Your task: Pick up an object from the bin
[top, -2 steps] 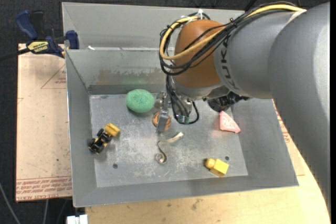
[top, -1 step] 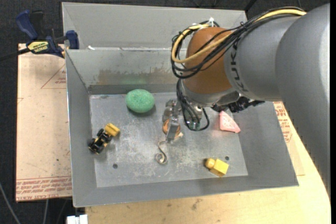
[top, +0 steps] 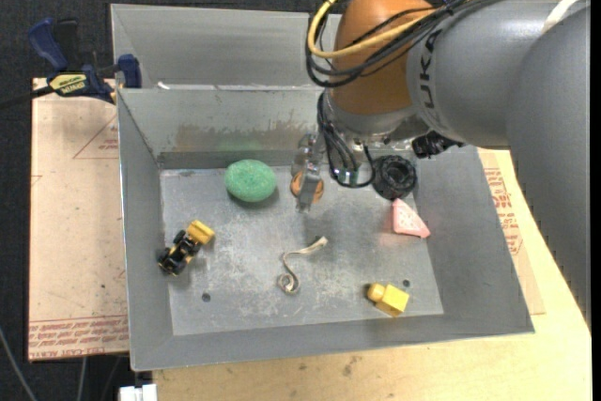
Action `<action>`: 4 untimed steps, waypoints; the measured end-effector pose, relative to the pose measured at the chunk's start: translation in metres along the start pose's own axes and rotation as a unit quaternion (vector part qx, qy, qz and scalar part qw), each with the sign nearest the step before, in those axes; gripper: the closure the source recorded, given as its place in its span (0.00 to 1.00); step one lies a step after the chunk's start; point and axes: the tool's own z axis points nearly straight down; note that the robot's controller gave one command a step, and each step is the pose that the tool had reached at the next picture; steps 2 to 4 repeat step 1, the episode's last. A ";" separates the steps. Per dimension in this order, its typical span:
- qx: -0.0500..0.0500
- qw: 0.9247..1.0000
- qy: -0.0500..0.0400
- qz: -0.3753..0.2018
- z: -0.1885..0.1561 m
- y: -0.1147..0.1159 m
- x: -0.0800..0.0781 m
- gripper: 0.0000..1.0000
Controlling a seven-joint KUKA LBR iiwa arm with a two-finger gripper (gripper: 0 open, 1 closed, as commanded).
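**Toward the back of the bin, the end effector sits low beside a green lump**

Over the rear middle of the grey metal bin, the arm comes in from the right. Its orange wrist cover, with yellow and black cables looped round it, hangs above the floor. Below the cover the end effector points down, its tip close to the bin floor and not far from the back wall.

A small orange-brown piece shows right at that tip. From where I stand I cannot tell whether the end effector is wide or narrow, nor whether it really has that piece clamped.

Just to the left of the tip lies a round green lump, near it but apart. To the right, past the wrist hardware, a pink wedge rests on the floor.

Nearer the front, a pale curled strip lies about mid-bin, almost straight below the tip in the view. A small yellow block sits toward the front right corner. Well away on the left lies a yellow-and-black toy vehicle. All these things lie singly, none touching another.
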 end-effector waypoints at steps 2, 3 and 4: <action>-0.004 1.000 -0.005 -0.009 -0.019 0.010 -0.012 1.00; -0.004 1.000 -0.005 -0.009 -0.019 0.010 -0.012 1.00; -0.004 1.000 -0.005 -0.009 -0.019 0.010 -0.012 1.00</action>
